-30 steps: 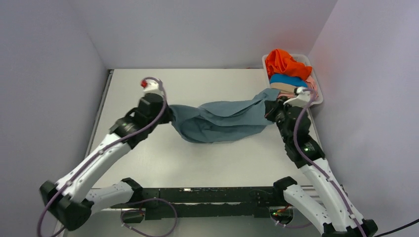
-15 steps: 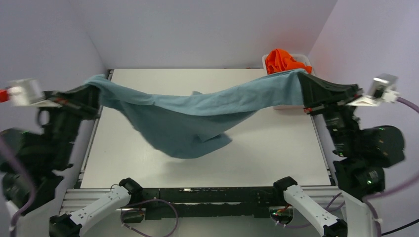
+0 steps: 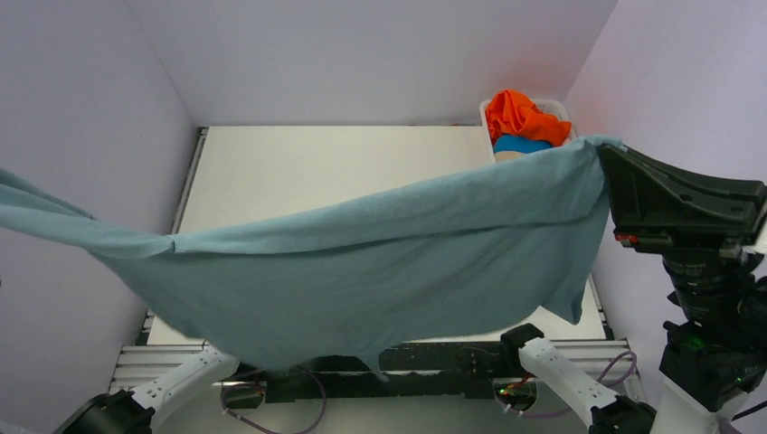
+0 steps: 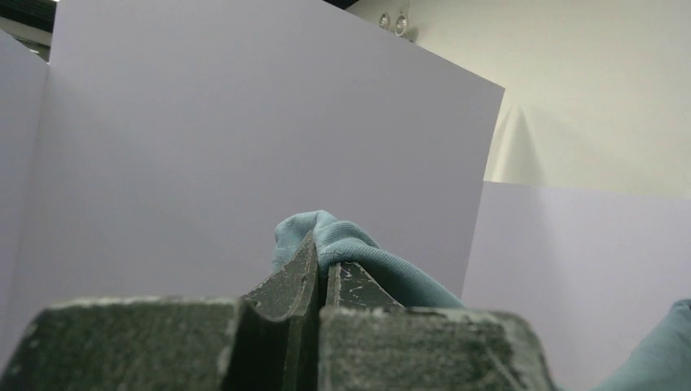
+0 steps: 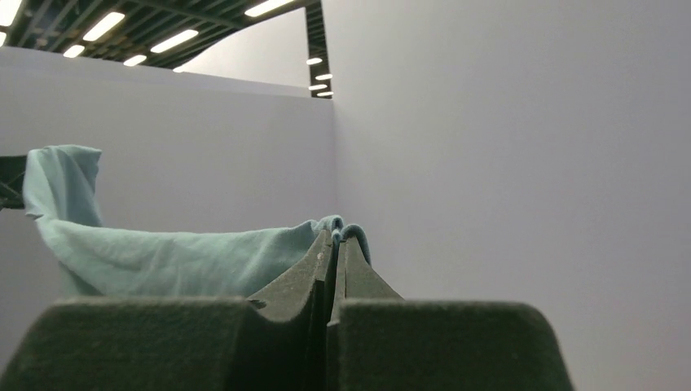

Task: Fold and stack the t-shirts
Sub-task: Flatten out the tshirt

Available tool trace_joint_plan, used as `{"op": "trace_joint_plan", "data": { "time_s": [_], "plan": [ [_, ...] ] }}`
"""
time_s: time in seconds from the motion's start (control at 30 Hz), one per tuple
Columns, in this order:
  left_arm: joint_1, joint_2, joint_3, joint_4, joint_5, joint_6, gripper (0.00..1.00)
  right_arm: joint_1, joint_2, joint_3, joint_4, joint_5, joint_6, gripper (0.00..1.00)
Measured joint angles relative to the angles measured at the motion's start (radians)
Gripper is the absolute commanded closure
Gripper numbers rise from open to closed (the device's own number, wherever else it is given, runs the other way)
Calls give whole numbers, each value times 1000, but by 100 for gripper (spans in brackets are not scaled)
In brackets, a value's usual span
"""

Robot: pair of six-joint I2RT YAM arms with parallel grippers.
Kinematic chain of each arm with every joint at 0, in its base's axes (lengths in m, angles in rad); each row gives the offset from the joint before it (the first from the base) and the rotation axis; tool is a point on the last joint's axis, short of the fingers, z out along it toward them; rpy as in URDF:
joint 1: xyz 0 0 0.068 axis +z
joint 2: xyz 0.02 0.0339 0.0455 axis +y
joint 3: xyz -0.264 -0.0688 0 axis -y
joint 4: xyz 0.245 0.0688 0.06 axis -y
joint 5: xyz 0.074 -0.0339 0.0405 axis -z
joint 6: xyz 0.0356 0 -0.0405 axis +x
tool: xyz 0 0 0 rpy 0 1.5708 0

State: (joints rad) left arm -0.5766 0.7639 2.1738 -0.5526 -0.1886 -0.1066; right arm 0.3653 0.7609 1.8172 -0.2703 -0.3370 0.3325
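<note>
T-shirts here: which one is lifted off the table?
The grey-blue t-shirt, stretched in the air between the left end effector and right end effector; the orange t-shirt and bright blue t-shirt lie bunched in the basket.

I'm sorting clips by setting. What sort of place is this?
Probably a robotics lab test cell: plain lilac partition walls box in a white table, strip lights of a big hall show above them, and the right gripper holds up a grey-blue t-shirt.

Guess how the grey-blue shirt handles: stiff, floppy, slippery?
Likely very floppy: the grey-blue shirt sags deeply between its held ends. Probably light, not slippery: small pinches in the left end effector and right end effector hold it.
</note>
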Motion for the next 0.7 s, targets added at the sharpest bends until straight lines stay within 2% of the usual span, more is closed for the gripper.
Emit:
{"op": "trace_joint_plan", "data": {
  "time_s": [0.17,0.3,0.37,0.4,0.43,0.5,0.53,0.6,0.63,0.67,0.7],
  "plan": [
    [8,104,-28,85,-122,45,100,0,26,-88,26,158,5,100],
    [43,345,-36,149,-322,107,99,0,82,-256,35,375,15,100],
    [117,521,-39,138,-340,86,83,0,146,-364,45,507,27,100],
    [147,610,-56,129,-340,74,69,0,180,-410,45,556,32,99],
    [169,671,-78,127,-340,64,59,0,208,-452,46,600,40,98],
    [212,825,-167,130,-337,45,49,-2,294,-553,57,685,63,93],
    [228,906,-221,127,-330,33,43,-3,342,-609,64,718,76,80],
    [251,1061,-314,105,-314,8,41,-10,443,-726,86,763,109,53],
    [257,1122,-340,87,-304,-2,34,-13,490,-766,101,778,117,38],
    [262,1170,-353,65,-298,-14,11,-16,544,-800,117,786,129,25],
    [271,1232,-354,20,-286,-37,2,-21,606,-821,130,794,136,11]
  ]
}}
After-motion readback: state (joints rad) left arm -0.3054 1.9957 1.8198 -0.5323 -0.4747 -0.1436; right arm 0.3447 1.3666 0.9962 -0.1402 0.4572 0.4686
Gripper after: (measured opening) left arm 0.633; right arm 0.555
